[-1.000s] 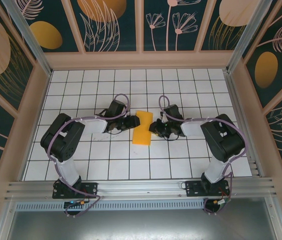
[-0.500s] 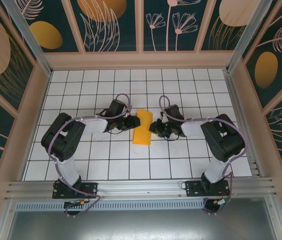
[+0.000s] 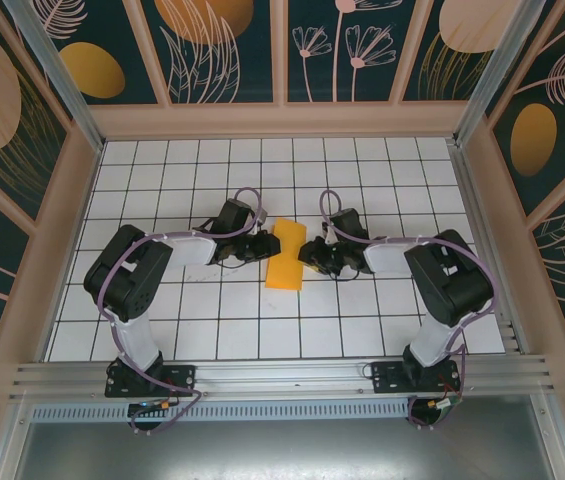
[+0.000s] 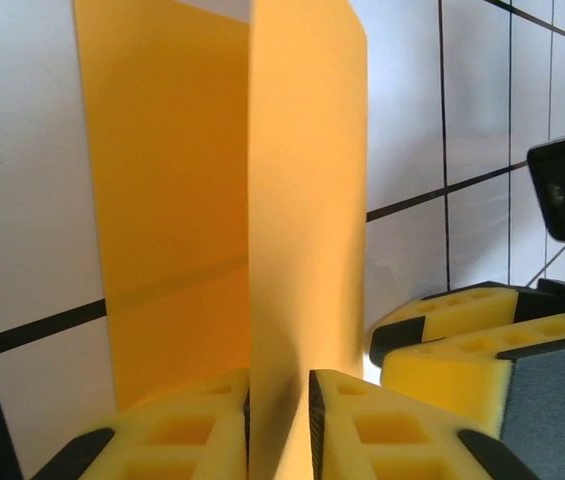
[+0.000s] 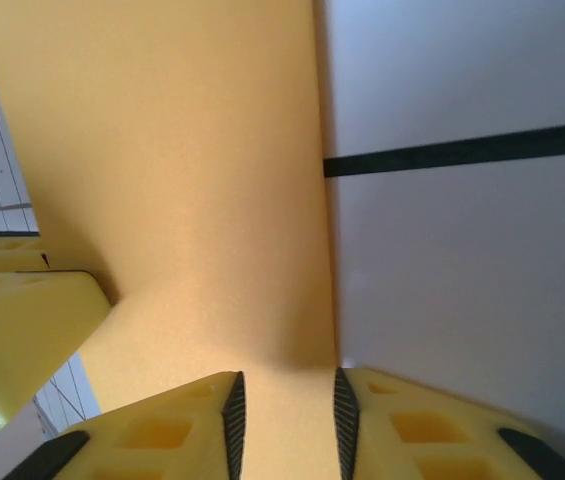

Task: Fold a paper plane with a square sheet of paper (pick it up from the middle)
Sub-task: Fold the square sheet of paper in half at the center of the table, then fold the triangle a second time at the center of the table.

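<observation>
folded paper between two sets of fingers

the square sheet of paper (image 3: 286, 256), already folded into a narrow orange-yellow strip, lies at the middle of the white gridded tabletop (image 3: 212, 330), between the two arms. in the left wrist view one flap stands upright, and the left fingers (image 4: 217, 415) are partly open around its lower edge, one yellow pad on each side. the right fingers (image 5: 197, 425) reach in from the opposite side, with paper running into the gap between their pads; i cannot tell whether they grip it or not.
</observation>
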